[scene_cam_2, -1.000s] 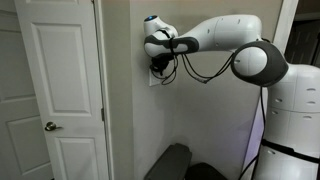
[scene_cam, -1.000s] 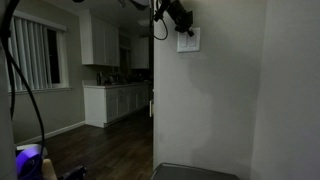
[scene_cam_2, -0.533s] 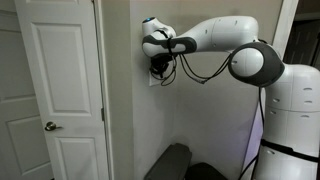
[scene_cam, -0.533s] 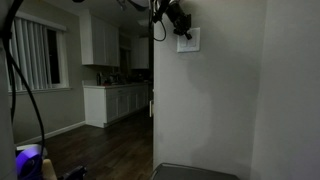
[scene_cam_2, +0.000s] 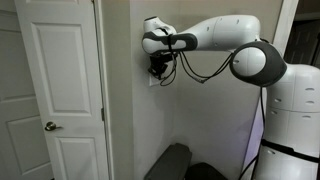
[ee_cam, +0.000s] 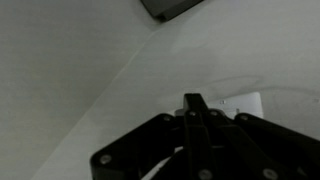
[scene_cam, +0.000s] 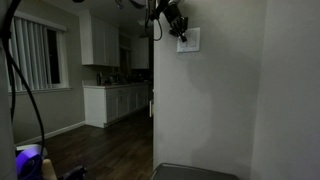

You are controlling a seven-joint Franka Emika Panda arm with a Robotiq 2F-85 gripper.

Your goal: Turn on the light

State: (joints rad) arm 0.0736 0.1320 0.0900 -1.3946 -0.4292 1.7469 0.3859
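Slightly lower than a second ago, empty jaws fully together, tip at the wall switch plate (scene_cam: 190, 43)

This is a home. In an exterior view, a kitchen sits far back on the left, with white cupboards (scene_cam: 100, 42) high on the wall and more white cupboards (scene_cam: 115, 103) low down under a counter. Left of them is a window with blinds (scene_cam: 40, 55). The floor (scene_cam: 100, 145) is dark wood, like in a house. On the near plain wall (scene_cam: 225, 110) is a small white switch plate (scene_cam: 188, 40), the kind people have in their rooms. In an exterior view, a white door (scene_cam_2: 60, 90) with sunken panels stands on the left, and it has a metal lever handle.
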